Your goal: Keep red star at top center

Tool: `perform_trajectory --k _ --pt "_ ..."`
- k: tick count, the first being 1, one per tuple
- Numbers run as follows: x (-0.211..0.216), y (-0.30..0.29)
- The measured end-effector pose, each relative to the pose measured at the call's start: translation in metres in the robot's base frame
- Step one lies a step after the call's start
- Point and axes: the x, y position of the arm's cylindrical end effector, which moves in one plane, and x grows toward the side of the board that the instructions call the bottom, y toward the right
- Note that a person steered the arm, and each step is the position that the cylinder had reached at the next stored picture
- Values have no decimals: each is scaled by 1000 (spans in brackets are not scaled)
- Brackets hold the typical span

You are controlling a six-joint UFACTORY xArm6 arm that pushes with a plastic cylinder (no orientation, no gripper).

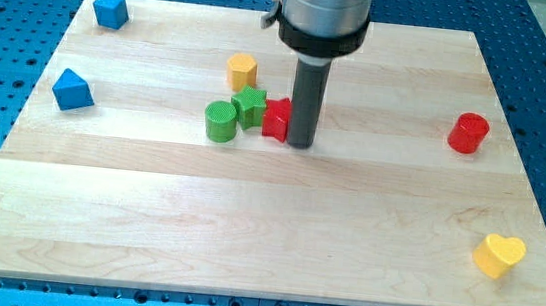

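The red star (276,119) lies a little above the board's middle, partly hidden by the rod. My tip (300,143) rests right against the star's right side. A green star (249,106) touches the red star's left side. A green cylinder (221,122) sits just left of and below the green star. A yellow hexagon (242,71) lies above the green star.
A blue block (112,10) sits at the top left corner and a blue triangle (72,90) at the left edge. A red cylinder (468,133) stands at the right. A yellow heart (498,255) lies at the bottom right. The wooden board (265,233) is bordered by a blue perforated table.
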Motion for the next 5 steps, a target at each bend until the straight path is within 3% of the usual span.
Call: perform_trajectory --k 1,2,3,5 --pt "-27 0" --pt "42 -5" --pt "35 -30" --pt "-62 -14"
